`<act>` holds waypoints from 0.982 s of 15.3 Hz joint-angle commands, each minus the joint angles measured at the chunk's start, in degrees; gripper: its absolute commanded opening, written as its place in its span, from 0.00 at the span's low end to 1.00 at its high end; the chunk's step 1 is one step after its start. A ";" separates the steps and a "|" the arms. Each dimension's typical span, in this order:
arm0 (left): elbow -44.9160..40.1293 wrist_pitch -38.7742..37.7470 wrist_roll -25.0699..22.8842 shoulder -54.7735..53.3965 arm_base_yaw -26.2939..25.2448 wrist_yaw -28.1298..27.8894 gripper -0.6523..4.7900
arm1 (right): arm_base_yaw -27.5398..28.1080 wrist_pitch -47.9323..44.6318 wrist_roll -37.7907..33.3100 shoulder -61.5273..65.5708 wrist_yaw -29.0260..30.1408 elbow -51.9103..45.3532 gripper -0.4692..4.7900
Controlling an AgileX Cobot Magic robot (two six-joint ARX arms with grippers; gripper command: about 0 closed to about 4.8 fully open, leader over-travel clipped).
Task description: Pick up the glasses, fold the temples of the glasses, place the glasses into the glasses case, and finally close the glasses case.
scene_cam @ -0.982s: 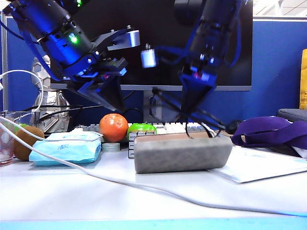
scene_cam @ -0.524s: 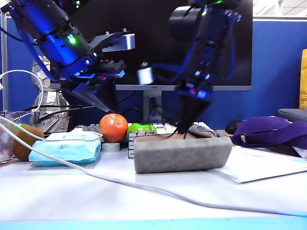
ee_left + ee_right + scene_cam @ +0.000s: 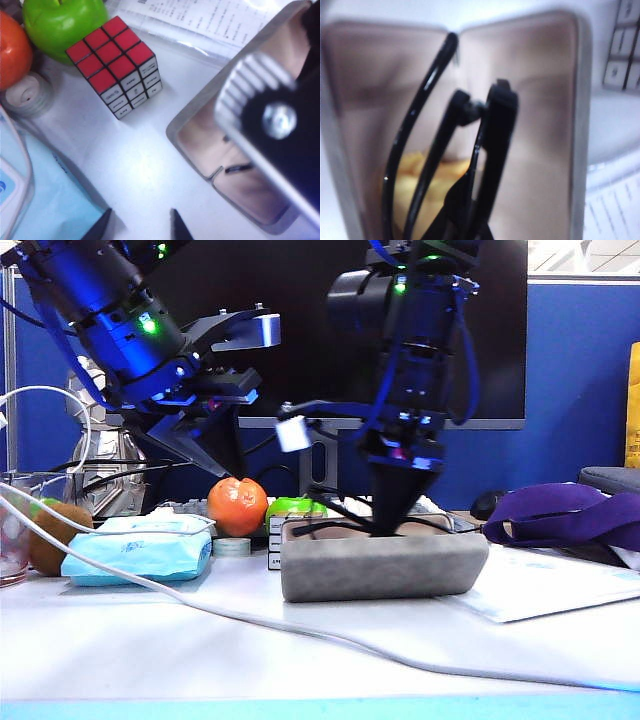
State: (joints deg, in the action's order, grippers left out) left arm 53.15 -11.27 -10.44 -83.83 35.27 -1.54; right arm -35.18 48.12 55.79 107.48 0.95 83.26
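step: placing | right gripper (image 3: 388,525) clamped on folded glasses (image 3: 470,165), low in open glasses case (image 3: 380,565) | left gripper (image 3: 137,225) apart, hovering left (idle) | next: release, close lid

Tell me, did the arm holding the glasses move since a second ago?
Yes. The right gripper, shut on the glasses, has moved down, its tip now dipping behind the case's front wall.

right gripper (image 3: 388,525) dropped lower, so the glasses (image 3: 455,165) it's pinching now dip into the open glasses case (image 3: 380,565).
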 commanded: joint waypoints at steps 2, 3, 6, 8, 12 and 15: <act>0.15 0.39 0.42 0.31 -0.02 0.04 0.40 | -0.87 0.66 0.24 -0.11 -2.16 0.02 0.08; 0.15 0.42 0.42 0.31 -0.02 0.04 0.40 | -1.27 0.68 0.17 -0.09 -2.21 0.02 0.08; 0.15 0.17 0.42 0.31 -0.02 0.04 0.40 | -2.12 0.77 -2.10 -0.04 -2.29 0.02 0.24; 0.15 -0.07 0.44 0.31 -0.02 0.07 0.40 | -2.12 0.92 -2.78 -0.15 -2.34 0.04 0.48; 0.15 -0.76 0.44 0.31 -0.02 0.04 0.40 | -2.84 0.92 -4.11 -2.93 -2.36 0.07 0.48; 0.15 -1.53 0.44 0.28 -0.02 0.07 0.40 | -3.17 0.92 -8.85 -6.91 -2.45 0.07 0.47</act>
State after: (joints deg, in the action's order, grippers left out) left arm 53.15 -12.86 -10.41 -83.83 35.27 -1.54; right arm -38.26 49.10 49.52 101.80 -1.56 83.18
